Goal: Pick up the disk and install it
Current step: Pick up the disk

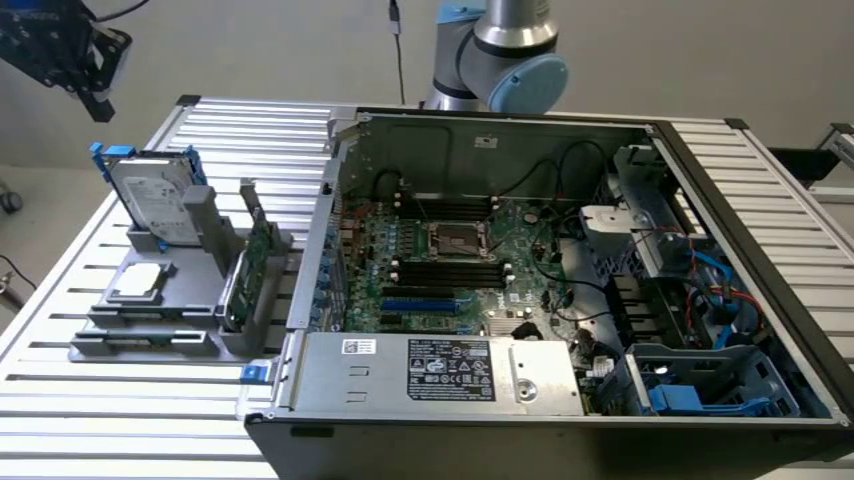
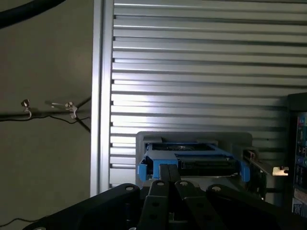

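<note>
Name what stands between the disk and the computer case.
Exterior view: a green circuit card stands on edge in the grey rack between the disk and the computer case.

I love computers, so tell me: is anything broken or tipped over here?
Nothing looks broken or spilled. The disk stands tilted in its grey stand, and the computer case lies open.

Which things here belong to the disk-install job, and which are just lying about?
Job:
- disk, leaning in the grey stand
- gripper, shut, apart from the disk, holding nothing
- open computer case

Lying about:
- small silver chip
- green circuit card
</note>
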Robot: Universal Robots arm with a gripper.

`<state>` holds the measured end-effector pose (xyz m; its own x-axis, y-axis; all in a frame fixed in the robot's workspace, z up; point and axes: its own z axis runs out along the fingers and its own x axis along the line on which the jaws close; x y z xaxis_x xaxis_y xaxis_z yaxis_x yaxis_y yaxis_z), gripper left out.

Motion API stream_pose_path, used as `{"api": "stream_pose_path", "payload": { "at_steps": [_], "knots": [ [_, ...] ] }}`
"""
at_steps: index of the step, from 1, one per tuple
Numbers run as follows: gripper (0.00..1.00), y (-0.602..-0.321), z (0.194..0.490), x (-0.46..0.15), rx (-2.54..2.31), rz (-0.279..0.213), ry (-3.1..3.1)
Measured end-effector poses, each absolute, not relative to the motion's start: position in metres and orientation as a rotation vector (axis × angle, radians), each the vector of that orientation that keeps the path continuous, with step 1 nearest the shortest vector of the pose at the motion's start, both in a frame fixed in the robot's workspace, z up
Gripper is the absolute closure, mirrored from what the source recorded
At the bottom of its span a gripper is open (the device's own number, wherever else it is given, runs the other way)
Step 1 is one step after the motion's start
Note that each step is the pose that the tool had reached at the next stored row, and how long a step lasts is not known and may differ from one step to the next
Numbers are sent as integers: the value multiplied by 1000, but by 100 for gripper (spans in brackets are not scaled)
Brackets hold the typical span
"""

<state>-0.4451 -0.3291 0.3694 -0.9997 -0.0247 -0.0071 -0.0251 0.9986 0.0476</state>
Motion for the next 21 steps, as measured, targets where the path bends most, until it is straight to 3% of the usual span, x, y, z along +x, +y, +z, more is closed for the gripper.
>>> {"api": "stream_pose_path", "payload": {
  "at_steps": [21],
  "knots": [
    [89,-329,369,-445,-120,75,3133]
  ]
}}
